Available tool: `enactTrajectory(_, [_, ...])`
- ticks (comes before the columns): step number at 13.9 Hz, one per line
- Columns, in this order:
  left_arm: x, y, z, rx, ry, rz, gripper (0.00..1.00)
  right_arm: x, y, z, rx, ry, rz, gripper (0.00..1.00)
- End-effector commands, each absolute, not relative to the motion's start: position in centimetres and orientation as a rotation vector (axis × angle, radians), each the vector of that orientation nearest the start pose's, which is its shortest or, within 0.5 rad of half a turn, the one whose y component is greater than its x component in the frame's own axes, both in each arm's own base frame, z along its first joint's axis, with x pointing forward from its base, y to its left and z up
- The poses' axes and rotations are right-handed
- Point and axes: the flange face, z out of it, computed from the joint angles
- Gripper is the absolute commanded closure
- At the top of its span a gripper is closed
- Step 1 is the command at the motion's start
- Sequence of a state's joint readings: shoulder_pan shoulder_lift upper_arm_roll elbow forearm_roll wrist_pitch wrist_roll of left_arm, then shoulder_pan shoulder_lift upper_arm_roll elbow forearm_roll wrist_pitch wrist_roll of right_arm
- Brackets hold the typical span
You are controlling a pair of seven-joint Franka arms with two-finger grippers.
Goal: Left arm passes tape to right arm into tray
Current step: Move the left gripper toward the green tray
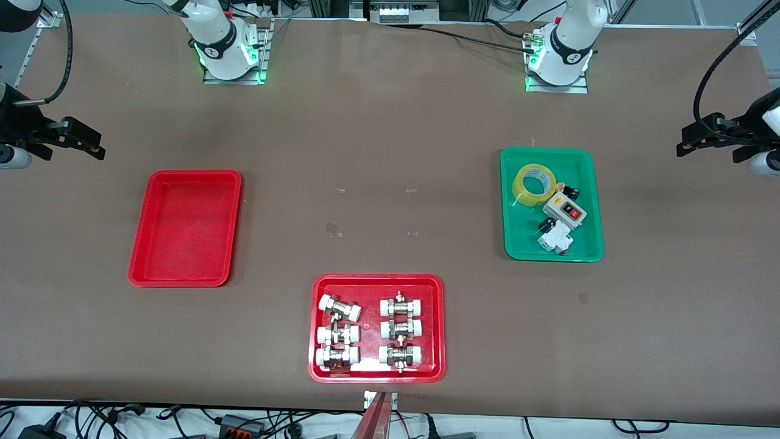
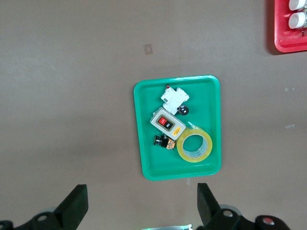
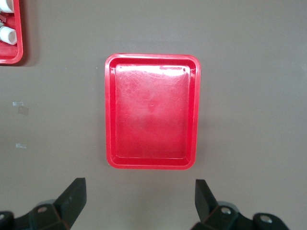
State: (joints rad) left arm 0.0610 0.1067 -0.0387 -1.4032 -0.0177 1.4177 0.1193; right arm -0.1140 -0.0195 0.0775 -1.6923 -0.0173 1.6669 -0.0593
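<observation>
1. The left gripper [image 1: 687,141] hangs in the air over the left arm's end of the table [image 1: 390,152]. Its two black fingers [image 2: 76,203] stand wide apart and nothing is between them.
2. The right gripper [image 1: 92,144] hangs over the right arm's end of the table. Its fingers [image 3: 74,196] are also spread wide, with nothing in them.
3. Clock directions below are read in the front view, with 12 o'clock toward the robots' bases.
4. The left wrist view looks down on the green tray [image 1: 585,153]. This tray lies flat on the table toward the left arm's end, well apart from the left gripper.
5. The tape [image 1: 521,192] is in the green tray, at about 11 o'clock in it, near the rim. The roll leans a little, so its open core shows in the front view.
6. Just beside the tape, near the tray's middle, lies a grey switch box [image 1: 565,210] with one red and one black button. A small black part [image 1: 571,192] lies at about 12 o'clock of the box.
7. A white circuit breaker [image 1: 553,239] lies at about 6 o'clock in the green tray, touching a second small black part [image 1: 545,224].
8. The plain red tray [image 1: 183,231] lies under the right wrist camera, toward the right arm's end, and nothing is in it.
9. A second red tray [image 1: 373,280] sits at about 6 o'clock of the table, nearest to the front camera. It holds six metal pipe fittings [image 1: 400,330] with white ends, in two columns of three.
</observation>
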Motion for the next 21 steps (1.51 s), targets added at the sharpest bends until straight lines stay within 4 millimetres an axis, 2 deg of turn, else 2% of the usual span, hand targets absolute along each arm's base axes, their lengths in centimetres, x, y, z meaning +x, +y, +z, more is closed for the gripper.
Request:
enactTrajectory(1, [54.9,0.5,64.0,-3.136,0.255,0.034,0.00,54.5,-1.9,58.9,-3.158,-0.048,0.014,0.00])
enactTrajectory(2, [54.2,0.6,63.7,-3.134,0.258,0.017,0.00,54.5,-2.0,59.3,-3.159,-0.043,0.002,0.00])
enactTrajectory(7, [54.2,0.8,63.2,-3.141,0.237,0.038,0.00,54.5,-2.1,59.3,-3.159,-0.043,0.002,0.00])
enactTrajectory(10, [53.7,-0.3,61.6,-3.141,0.259,0.175,0.00,54.5,-2.1,59.3,-3.159,-0.043,0.002,0.00])
enactTrajectory(13, [53.1,-3.9,58.0,-3.121,0.312,0.299,0.00,54.5,-2.1,59.2,-3.159,-0.043,0.004,0.00])
enactTrajectory(15, [53.0,-4.2,55.4,-3.117,0.215,0.342,0.00,54.7,-2.1,59.1,-3.158,-0.043,0.004,0.00])
enactTrajectory(17, [52.6,-5.4,52.0,-3.105,0.173,0.388,0.00,54.7,-2.1,59.0,-3.158,-0.046,0.009,0.00])
enactTrajectory(21, [51.4,-5.6,45.1,-3.092,0.174,0.466,0.00,55.1,-2.3,58.7,-3.157,-0.041,0.014,0.00])
